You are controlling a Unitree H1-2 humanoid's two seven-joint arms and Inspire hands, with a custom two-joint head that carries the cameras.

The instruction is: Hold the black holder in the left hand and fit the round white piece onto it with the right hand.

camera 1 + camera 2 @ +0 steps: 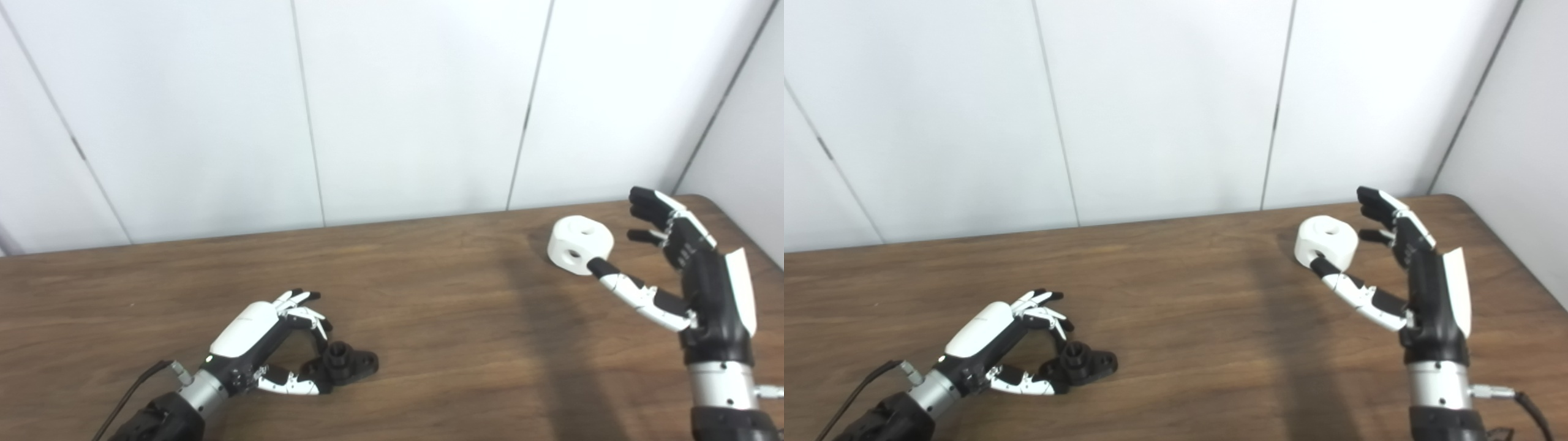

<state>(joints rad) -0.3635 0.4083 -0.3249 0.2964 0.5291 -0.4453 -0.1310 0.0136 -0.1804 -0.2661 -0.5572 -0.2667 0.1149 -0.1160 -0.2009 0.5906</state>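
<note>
The black holder [344, 362], a small flanged base with a round knob on top, lies on the wooden table [465, 355] at the front left. My left hand [263, 343] reaches it from the left, fingers arched above its near end and thumb tip touching its base; the hand is closed on that end. The round white piece [580, 245], a thick disc with holes in its top and side, rests at the back right. My right hand [680, 275] stands open just right of it, the thumb stretched in front of the piece and the fingers spread past its right side, not closed on it.
White wall panels [392, 104] rise directly behind the table's back edge. The table's right edge and rounded corner [729, 211] run close beside my right hand. A black cable [131, 386] trails from my left wrist.
</note>
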